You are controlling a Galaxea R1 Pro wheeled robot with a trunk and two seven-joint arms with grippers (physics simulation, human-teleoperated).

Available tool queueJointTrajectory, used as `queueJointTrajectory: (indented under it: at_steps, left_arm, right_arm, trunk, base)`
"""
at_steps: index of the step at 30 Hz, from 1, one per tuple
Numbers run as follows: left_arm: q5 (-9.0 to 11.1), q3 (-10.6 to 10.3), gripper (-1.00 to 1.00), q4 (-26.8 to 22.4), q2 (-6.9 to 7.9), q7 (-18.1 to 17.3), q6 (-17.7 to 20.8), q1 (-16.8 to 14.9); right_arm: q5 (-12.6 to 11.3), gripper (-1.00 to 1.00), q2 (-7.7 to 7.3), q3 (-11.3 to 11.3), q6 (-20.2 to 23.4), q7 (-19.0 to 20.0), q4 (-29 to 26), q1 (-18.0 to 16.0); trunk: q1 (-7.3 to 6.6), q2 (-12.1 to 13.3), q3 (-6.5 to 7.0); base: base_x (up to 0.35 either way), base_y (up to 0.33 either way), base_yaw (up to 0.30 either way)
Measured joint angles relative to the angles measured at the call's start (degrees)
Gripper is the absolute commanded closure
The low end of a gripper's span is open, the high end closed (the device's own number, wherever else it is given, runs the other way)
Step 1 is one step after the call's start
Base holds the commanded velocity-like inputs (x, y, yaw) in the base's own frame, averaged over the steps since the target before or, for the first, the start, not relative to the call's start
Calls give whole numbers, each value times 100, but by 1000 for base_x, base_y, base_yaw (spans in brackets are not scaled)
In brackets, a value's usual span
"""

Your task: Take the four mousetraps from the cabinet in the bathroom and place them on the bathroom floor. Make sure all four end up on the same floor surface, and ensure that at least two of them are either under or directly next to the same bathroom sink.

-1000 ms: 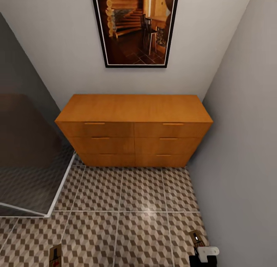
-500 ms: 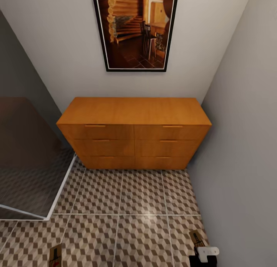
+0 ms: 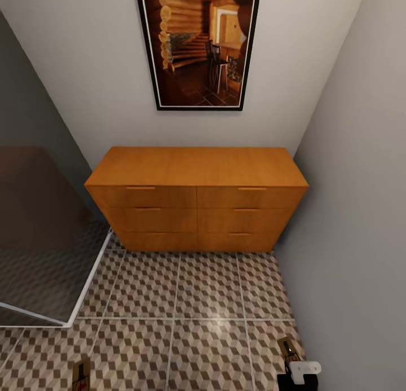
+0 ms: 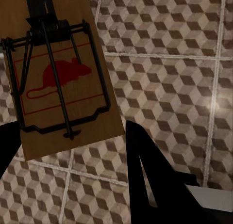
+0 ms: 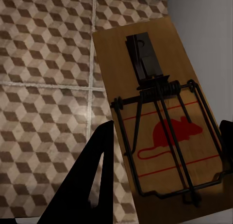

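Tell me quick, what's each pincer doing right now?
Left pincer: shut on a mousetrap.
Right pincer: shut on another mousetrap.

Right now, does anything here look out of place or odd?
Nothing looks broken or spilled. The cabinet has every drawer shut. One mousetrap sits between the left gripper's fingers, another between the right's, above the floor.

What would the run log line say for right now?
left tool: holds mousetrap | right tool: holds second mousetrap | cabinet: drawers shut
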Motion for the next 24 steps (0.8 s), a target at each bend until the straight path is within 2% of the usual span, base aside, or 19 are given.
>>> queueJointTrajectory:
  at_steps: [24]
  left_arm:
    - [-2, 0, 100, 0, 0, 0, 0, 0]
  right_arm:
    - [0, 100, 0, 0, 0, 0, 0, 0]
  trunk:
    - [0, 0, 218]
  base:
    - [0, 0, 0]
